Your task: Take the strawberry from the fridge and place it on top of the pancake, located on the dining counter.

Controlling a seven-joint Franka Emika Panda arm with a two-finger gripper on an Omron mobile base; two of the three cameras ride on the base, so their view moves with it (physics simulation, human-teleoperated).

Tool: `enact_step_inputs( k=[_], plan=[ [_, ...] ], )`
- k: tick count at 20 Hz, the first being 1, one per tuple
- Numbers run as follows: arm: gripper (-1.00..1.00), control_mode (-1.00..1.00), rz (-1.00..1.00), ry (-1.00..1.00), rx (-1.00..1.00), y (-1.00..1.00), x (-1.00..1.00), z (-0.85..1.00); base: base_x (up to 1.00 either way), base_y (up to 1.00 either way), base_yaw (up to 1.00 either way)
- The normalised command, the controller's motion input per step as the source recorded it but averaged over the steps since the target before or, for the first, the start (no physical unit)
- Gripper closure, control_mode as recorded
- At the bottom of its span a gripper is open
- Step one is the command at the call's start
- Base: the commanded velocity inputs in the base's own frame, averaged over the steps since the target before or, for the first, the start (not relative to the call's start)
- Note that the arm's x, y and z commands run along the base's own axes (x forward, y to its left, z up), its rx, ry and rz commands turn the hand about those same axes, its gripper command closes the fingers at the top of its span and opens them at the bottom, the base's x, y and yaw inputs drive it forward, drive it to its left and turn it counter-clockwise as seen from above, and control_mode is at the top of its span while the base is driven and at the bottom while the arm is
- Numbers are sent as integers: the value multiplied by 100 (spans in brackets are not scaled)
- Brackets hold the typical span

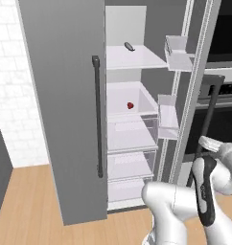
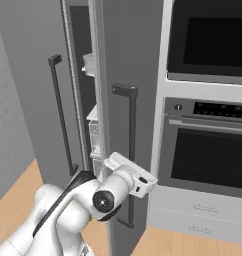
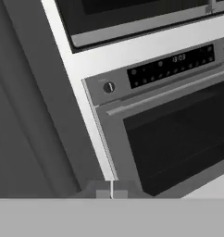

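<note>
One berry: I see the strawberry [image 1: 130, 105] lying alone in a white drawer [image 1: 147, 101] of the fridge [image 1: 65, 95], near the drawer's back wall, middle level.
Fridge door: I read the right door [image 1: 192, 86] as swung wide, its edge toward me; door bins [image 1: 178, 52] face the shelves. Access to the berry looks unobstructed.
Top shelf: a small dark object [image 1: 129, 46] sits toward the shelf's back edge; I cannot identify it.
Gripper: the gripper [image 3: 111, 192] is at the outer face of the open door, low, pointing toward the oven [image 2: 213, 150]; fingers pressed together, nothing between them.
Judgement: I take the arm as idle beside the door, well apart from the berry. Reaching in calls for parted fingers and a swing round the door's edge.
Risk: tiny round fruit; may roll or slip when pinched.
</note>
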Motion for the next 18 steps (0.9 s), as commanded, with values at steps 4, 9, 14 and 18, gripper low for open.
enact_step_inputs(
  k=[4, 9, 14, 18],
  plan=[
    [100, -100, 0, -26, 3, -100, -42, -28, 0, 0, 0],
    [100, -100, 0, -41, 5, -64, -85, 59, 0, 0, 0],
    [100, -100, 0, -55, -3, 60, -100, 100, 0, 0, 0],
    [100, -100, 0, -14, -1, 100, -99, 100, 0, 0, 0]
  ],
)
